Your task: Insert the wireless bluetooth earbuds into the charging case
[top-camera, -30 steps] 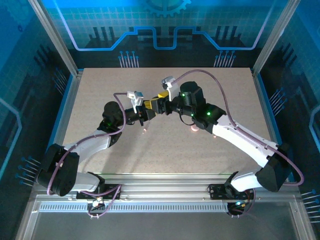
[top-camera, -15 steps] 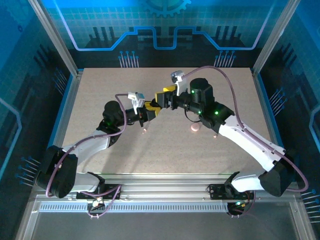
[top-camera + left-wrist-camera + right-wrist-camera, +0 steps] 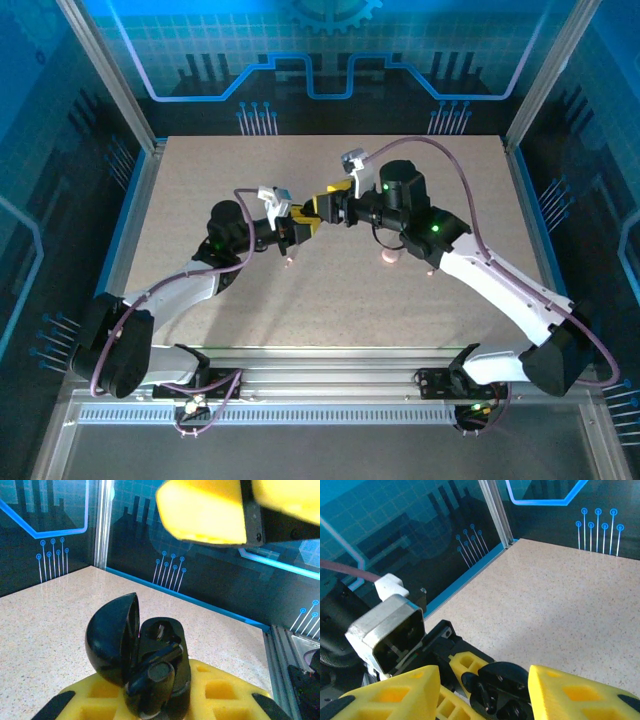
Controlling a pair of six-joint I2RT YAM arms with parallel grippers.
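2 arms, bases at the near edge: left arm (image 3: 170, 295), right arm (image 3: 490, 280). 1 small pale pink round spot (image 3: 388, 257) lies on the desk (image 3: 200, 170) just beside the right arm, too small to tell what it is.

Mid-desk the 2 grippers meet tip to tip. The left gripper (image 3: 298, 224) is clamped on 1 black charging case (image 3: 172, 645), held between its yellow pads (image 3: 220, 692) and raised off the desk. In the left wrist view the case stands on end, long axis running up out of the pads. Its lid (image 3: 111, 640) is swung open to the left, cavity facing the camera. 1 dark earbud (image 3: 152, 672) seems to sit in the lower well, hard to be sure, black on black.

Just beyond the case is the right gripper (image 3: 322, 207), its 2 yellow fingers (image 3: 400, 695) spread apart, nothing between them, clear of the case.

Far back: blue panel wall (image 3: 320, 60).
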